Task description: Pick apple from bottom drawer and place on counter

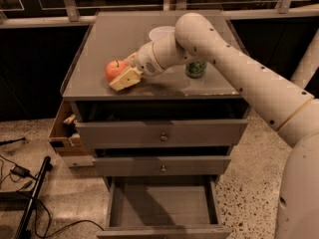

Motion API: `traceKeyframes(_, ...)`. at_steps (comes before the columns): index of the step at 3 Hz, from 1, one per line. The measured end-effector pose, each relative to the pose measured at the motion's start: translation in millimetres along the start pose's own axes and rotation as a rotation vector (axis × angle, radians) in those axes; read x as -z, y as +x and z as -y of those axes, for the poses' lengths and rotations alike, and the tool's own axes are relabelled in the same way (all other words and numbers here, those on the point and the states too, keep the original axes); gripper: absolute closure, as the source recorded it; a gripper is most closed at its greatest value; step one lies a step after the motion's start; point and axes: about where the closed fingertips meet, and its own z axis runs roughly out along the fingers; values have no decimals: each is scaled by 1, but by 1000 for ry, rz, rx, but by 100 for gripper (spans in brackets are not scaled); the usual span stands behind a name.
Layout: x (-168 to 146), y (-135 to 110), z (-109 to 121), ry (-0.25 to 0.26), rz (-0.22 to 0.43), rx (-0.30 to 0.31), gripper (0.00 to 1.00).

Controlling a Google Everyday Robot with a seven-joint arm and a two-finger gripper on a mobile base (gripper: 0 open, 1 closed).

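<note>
The red apple [114,69] is at the left front of the counter [107,31], on or just above its surface. My gripper [120,73] is opening around the apple, with one pale finger [125,78] in front of it and the other behind it. My arm reaches in from the right across the counter. The bottom drawer [162,208] is pulled open below, and its grey floor is bare. The two upper drawers are nearly shut.
A green can [196,69] stands on the counter right of my wrist, partly hidden by the arm. A white round lid or dish [160,32] lies behind it. A cardboard box [64,136] sits left of the cabinet. Cables and a black stand [30,203] lie on the floor at left.
</note>
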Motion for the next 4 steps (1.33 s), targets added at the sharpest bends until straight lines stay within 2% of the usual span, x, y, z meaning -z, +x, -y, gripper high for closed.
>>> traceKeyframes(2,0,0,0,0,0,0,14)
traceKeyframes(3,0,0,0,0,0,0,0)
traceKeyframes(4,0,0,0,0,0,0,0)
